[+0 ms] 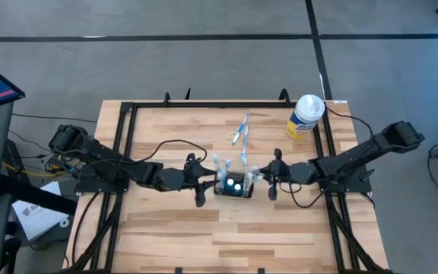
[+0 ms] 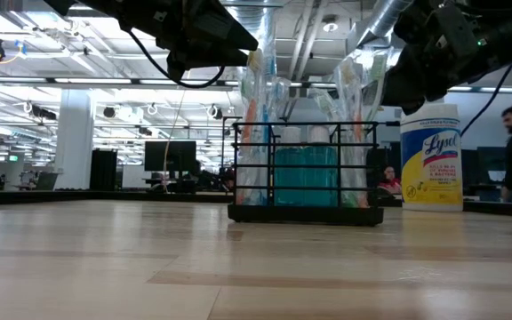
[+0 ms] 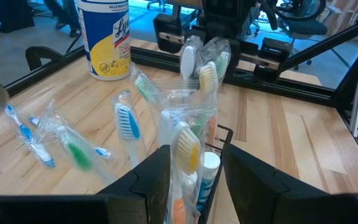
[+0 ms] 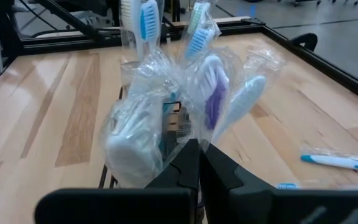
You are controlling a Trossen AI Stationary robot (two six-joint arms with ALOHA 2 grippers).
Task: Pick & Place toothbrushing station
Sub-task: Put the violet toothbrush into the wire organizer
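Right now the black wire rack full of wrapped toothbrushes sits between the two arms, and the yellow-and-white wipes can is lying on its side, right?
Not quite. The black wire rack does sit between the arms, but the yellow-and-white wipes can stands upright, as the low view shows.

Toothbrushing station (image 1: 234, 185): stands on the counter (image 1: 226, 236) at mid-width, between the two claws.
Left claw (image 1: 201, 182): just left of the station.
Right claw (image 1: 268, 178): just right of the station.
Wrapped toothbrushes (image 3: 194, 112): upright in the station.
Loose toothbrushes (image 1: 241, 131): lie on the counter just beyond the station.
Wipes canister (image 1: 306, 116): far right corner, well apart from the station.
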